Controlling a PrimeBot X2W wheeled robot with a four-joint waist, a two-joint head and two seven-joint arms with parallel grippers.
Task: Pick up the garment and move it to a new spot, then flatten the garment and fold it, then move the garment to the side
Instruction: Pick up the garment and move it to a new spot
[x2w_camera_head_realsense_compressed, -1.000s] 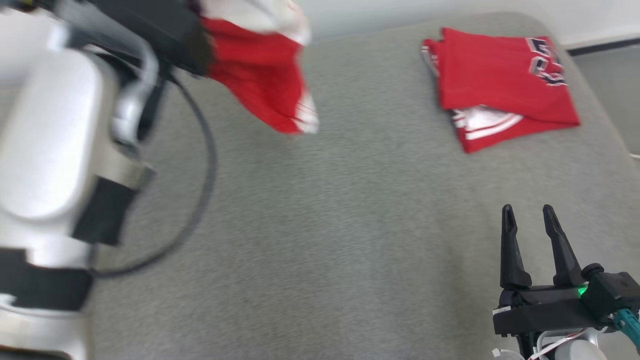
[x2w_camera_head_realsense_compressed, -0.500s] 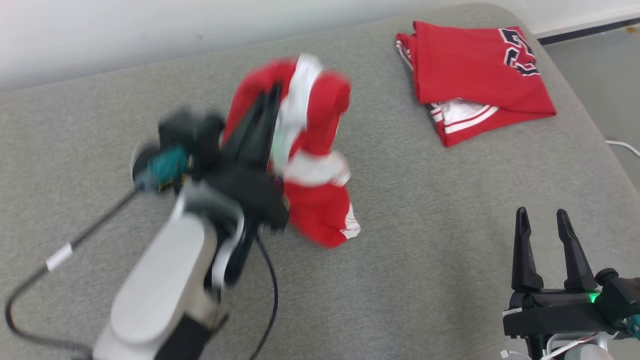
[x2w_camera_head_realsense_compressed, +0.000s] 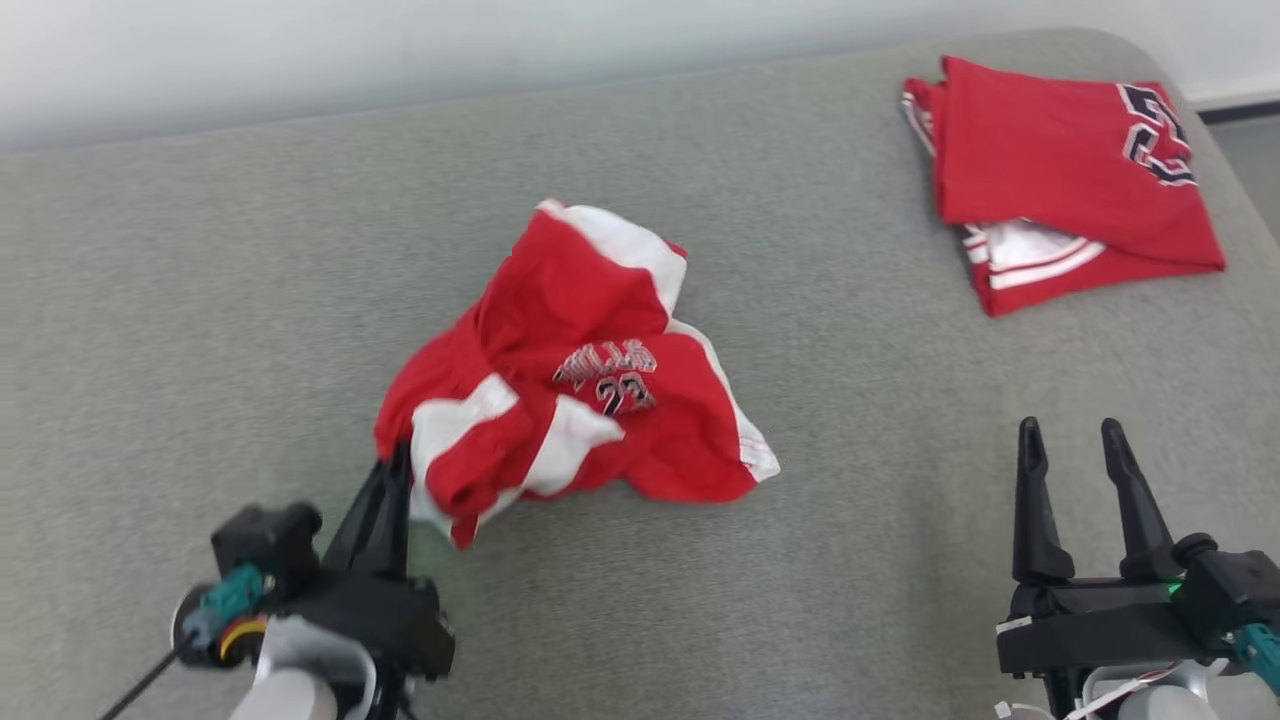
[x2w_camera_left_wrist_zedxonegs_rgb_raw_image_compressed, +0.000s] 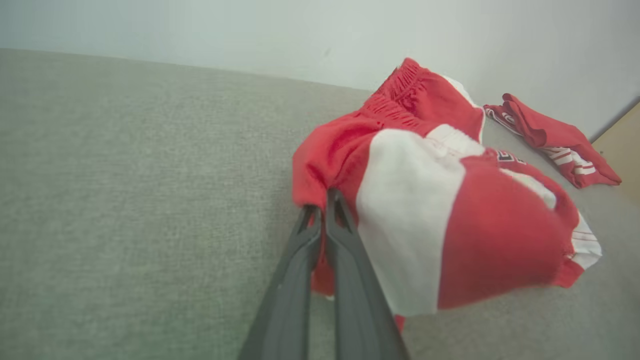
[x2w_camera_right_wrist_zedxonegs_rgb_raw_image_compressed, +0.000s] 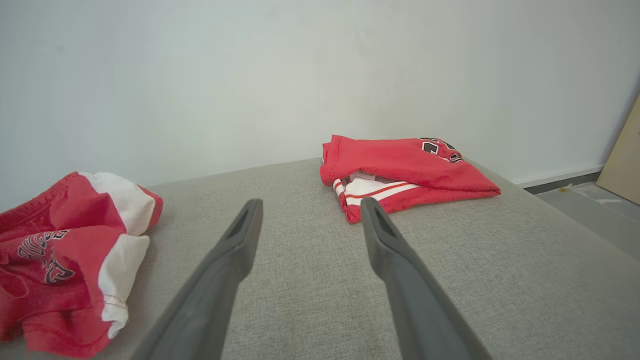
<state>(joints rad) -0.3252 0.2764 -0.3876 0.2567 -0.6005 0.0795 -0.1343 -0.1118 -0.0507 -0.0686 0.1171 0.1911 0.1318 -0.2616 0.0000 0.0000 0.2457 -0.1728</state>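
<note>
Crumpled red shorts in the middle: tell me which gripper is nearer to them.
Left. The left gripper is shut on the near left edge of the crumpled red shorts. The right gripper stands open well off to their right, apart from them.

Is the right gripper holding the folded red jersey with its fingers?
No, in the right wrist view the right gripper stands open above the bare grey surface, apart from the folded jersey.

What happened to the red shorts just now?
The left gripper swung the shorts down from the air onto the grey cushion, where they lie crumpled; it still pinches their edge. The right gripper stayed open and idle; the folded jersey stayed put.
</note>
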